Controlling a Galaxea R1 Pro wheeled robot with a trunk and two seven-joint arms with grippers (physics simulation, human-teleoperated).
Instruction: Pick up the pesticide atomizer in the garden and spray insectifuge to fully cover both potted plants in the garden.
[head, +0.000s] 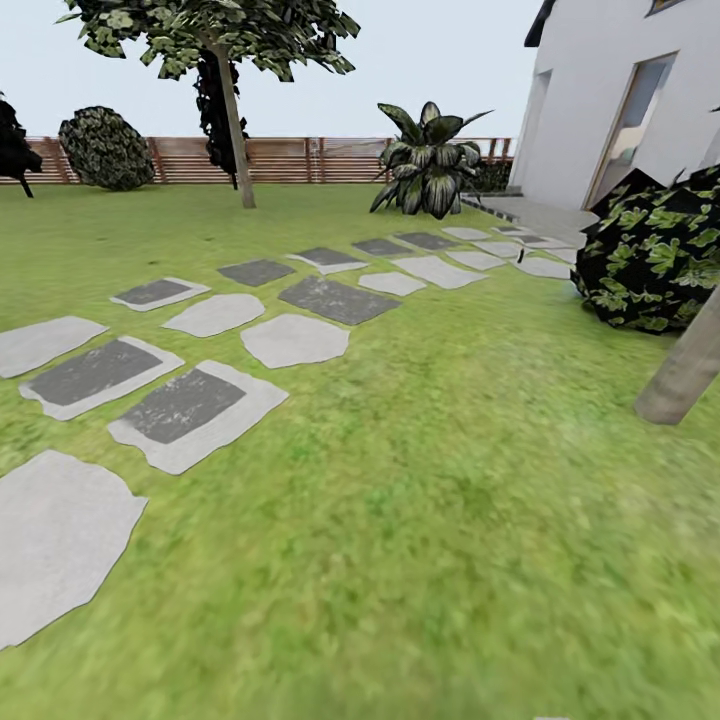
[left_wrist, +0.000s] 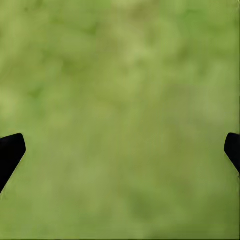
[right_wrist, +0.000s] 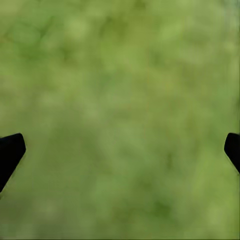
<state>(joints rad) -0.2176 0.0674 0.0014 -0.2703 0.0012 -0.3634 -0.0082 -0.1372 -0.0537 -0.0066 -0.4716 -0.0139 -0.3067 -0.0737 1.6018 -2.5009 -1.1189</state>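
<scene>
A broad green lawn (head: 430, 520) runs out to a brown slat fence (head: 300, 160), with a white house (head: 620, 90) on the right and grey stepping slabs (head: 190, 405) curving toward it — this is the garden, and the robot looks to be crossing it. No spray bottle or grey-potted plants are in sight, so the risk, I'd judge, is searching the wrong way, or clipping the slanted trunk (head: 690, 365) nearby. Over blurred grass, the left gripper (left_wrist: 120, 152) and right gripper (right_wrist: 120, 152) each hang spread wide, holding nothing.
</scene>
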